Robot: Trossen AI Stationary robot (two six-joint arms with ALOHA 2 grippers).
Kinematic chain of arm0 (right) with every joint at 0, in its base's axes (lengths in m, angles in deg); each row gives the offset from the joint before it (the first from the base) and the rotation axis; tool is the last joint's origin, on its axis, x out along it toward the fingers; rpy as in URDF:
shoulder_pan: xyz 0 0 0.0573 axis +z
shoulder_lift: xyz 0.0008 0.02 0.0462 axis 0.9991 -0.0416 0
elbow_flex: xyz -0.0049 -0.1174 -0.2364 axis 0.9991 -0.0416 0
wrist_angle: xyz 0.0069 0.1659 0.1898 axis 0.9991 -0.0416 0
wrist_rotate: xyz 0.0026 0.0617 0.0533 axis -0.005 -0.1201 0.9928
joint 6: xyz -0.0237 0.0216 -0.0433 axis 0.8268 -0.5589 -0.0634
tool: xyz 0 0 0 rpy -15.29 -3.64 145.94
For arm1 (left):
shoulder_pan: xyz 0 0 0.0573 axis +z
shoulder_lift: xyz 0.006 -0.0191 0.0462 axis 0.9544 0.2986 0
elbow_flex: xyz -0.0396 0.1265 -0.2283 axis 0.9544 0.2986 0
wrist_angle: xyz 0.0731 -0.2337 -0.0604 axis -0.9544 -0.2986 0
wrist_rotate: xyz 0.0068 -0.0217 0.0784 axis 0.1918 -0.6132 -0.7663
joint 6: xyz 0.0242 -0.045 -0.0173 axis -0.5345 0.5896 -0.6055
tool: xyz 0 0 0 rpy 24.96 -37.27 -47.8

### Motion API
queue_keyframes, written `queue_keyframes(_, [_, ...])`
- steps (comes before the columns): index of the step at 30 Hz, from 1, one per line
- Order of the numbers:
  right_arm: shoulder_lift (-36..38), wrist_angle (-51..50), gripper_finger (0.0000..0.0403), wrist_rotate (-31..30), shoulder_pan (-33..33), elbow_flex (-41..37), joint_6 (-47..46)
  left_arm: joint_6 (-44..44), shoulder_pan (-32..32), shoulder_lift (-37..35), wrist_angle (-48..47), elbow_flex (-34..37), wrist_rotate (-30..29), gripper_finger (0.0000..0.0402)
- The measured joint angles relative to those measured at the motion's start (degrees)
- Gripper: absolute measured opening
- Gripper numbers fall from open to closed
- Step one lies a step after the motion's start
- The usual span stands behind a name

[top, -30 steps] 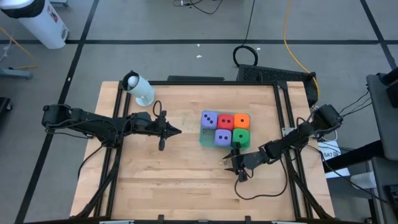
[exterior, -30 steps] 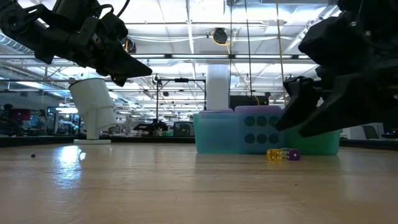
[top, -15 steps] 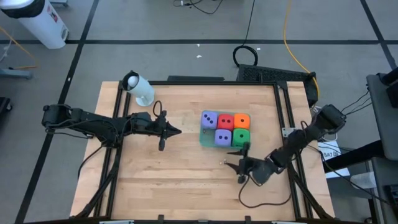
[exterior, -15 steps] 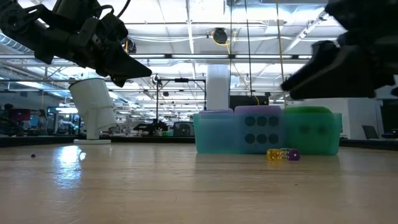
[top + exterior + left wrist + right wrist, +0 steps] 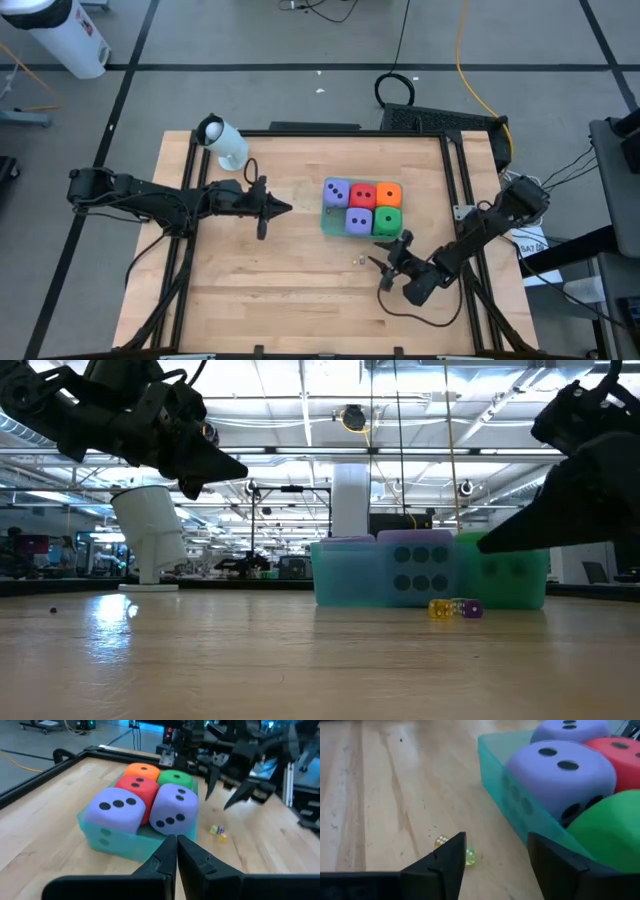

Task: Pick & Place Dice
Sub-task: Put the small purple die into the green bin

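Filling most of the high view, the wooden table carries a teal tray that serves as the landmark. Inside the tray sit all five dice: two purple dice, a red die, an orange die and a green die (packed side by side, touching). The left gripper hovers left of the tray, its fingers pressed together, holding nothing. The right gripper hangs just in front of the tray's green corner, fingers apart and empty. Three tiny dice, yellow, yellow-green and purple, lie on the table just in front of the tray.
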Motion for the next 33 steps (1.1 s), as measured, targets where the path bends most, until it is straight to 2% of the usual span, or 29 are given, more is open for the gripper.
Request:
queue_keyframes(4, [-3.1,2.9,0.017,0.1,-0.2,0.0,-0.8,3.6,0.0,0.0,0.9,0.0,-0.5,0.0021])
queue_keyframes(8, [-5.4,3.3,0.0143,4.0,-0.3,0.0,-3.6,5.9,0.0,0.0,1.1,0.0,-0.7,0.0021])
queue_keyframes(15, [-7.1,13.5,0.0121,11.1,-0.4,0.0,8.6,5.9,0.0,0.0,1.4,0.0,-5.0,0.0021])
queue_keyframes(19, [-7.1,18.2,0.0114,14.6,0.1,0.0,12.1,7.2,0.0,0.0,1.4,0.0,-5.9,0.0021])
queue_keyframes(24, [-7.1,18.9,0.0103,14.9,0.5,0.0,12.0,7.6,0.0,0.0,1.4,0.0,-5.9,0.0021])
queue_keyframes(28, [-7.1,18.9,0.0094,15.1,0.0,0.0,12.0,6.3,0.1,-0.1,1.4,0.0,-5.9,0.0021])
queue_keyframes(33, [-7.1,19.3,0.0095,15.1,0.0,0.0,11.5,-2.9,1.5,-0.5,0.3,0.0,-5.9,0.001])
